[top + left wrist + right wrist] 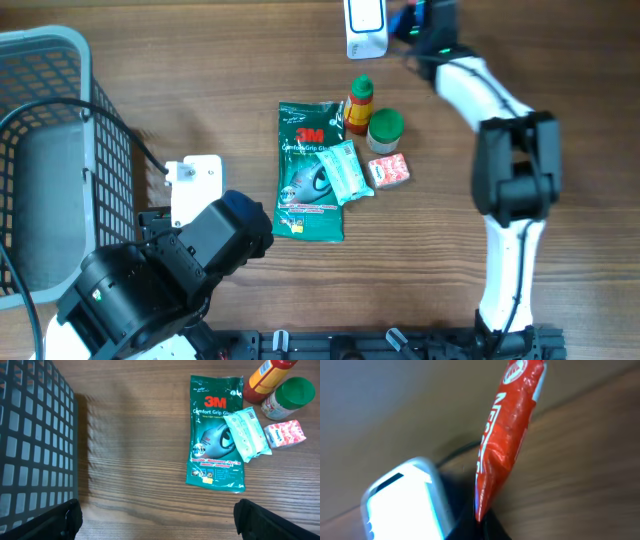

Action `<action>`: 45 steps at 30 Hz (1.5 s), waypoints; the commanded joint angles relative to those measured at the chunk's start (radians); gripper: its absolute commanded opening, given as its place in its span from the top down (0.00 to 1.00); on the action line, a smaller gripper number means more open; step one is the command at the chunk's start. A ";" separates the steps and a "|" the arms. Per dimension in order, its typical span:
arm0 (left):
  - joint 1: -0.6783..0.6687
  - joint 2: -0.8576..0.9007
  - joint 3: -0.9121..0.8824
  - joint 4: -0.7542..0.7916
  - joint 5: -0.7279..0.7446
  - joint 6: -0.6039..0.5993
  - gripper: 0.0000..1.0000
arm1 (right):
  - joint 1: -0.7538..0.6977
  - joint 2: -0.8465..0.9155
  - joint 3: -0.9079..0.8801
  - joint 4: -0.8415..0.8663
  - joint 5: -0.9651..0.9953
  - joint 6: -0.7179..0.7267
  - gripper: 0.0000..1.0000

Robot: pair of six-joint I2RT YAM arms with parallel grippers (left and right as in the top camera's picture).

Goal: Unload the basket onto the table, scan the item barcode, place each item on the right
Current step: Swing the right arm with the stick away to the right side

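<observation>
We had our right gripper (481,527) pinched tight on one end of a red packet (505,435), which stuck out from the jaws just beside the white scanner (402,502) at the far edge of the table (200,80). Our left gripper (160,522) hung with its fingers (67,517) spread wide, holding nothing, over bare wood between the basket (35,435) and the green glove pack (215,435), on which a pale wipes packet (248,432) lay.

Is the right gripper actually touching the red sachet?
Touching. The right wrist view shows the red sachet with its lower end pinched in the shut right gripper, rising straight out from between the fingers.
</observation>
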 commanded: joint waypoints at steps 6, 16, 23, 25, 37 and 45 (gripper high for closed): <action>-0.003 -0.002 -0.003 0.002 -0.016 -0.020 0.00 | -0.343 -0.173 0.021 -0.372 0.267 0.000 0.95; -0.003 -0.002 -0.003 0.002 -0.016 -0.020 0.00 | -0.740 -0.168 -0.113 -0.565 0.266 -0.002 0.95; -0.003 -0.002 -0.003 0.002 -0.016 -0.020 0.00 | -0.866 -0.167 -0.133 -0.639 0.242 -0.002 0.69; -0.003 -0.002 -0.003 0.002 -0.016 -0.020 0.00 | -0.883 -0.169 -0.130 -0.655 0.235 -0.002 0.03; -0.003 -0.002 -0.003 0.002 -0.016 -0.020 0.00 | -0.817 -0.330 -0.089 -0.738 -0.335 0.002 0.00; -0.003 -0.002 -0.003 0.002 -0.016 -0.020 0.00 | -0.546 -0.365 -0.092 -0.840 -0.486 0.024 0.00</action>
